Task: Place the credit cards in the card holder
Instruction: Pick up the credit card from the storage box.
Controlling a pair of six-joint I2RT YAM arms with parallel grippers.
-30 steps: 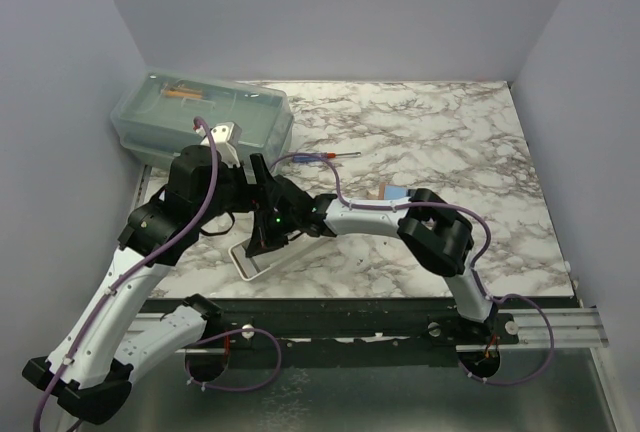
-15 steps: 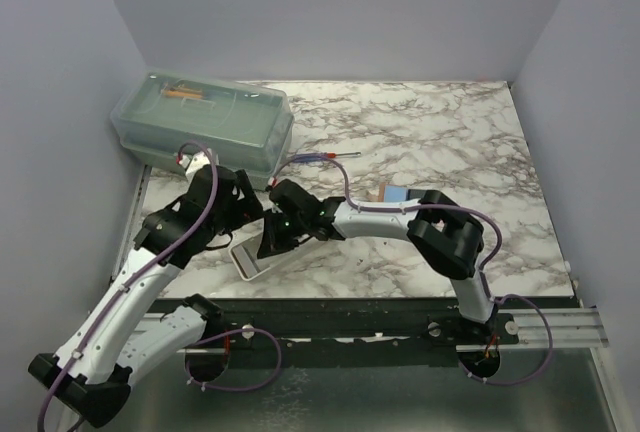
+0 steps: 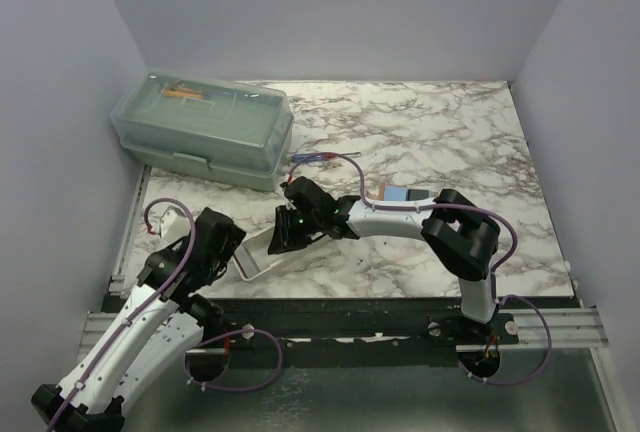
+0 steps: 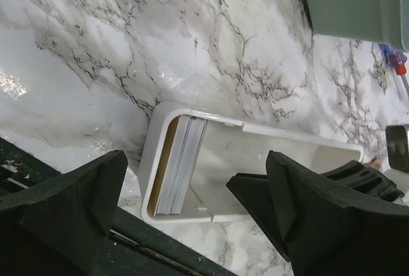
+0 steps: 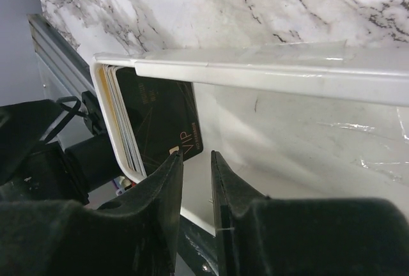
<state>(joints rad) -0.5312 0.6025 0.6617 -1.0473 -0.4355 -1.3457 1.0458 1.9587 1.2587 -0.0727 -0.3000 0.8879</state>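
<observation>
A white tray point(image 3: 255, 260) lies at the table's near edge. A stack of cards point(image 4: 181, 164) stands on edge in its near end, and the front one is a black VIP card point(image 5: 160, 116). My right gripper point(image 3: 283, 240) is low inside the tray, next to that stack. In the right wrist view it point(image 5: 196, 158) has its jaws a narrow gap apart with nothing between them. My left gripper point(image 4: 195, 164) is wide open and empty, hovering short of the tray's near end. A tan card and a blue-grey card point(image 3: 406, 195) lie behind my right forearm, partly hidden.
A translucent green lidded box point(image 3: 205, 132) stands at the back left. A red-and-blue tool point(image 3: 322, 157) lies beside it. The black rail point(image 3: 350, 314) runs along the table's near edge. Walls close in the left, back and right.
My left arm has pulled back from over the tray to the near left corner. My right gripper has stayed at the tray and shifted slightly right.
</observation>
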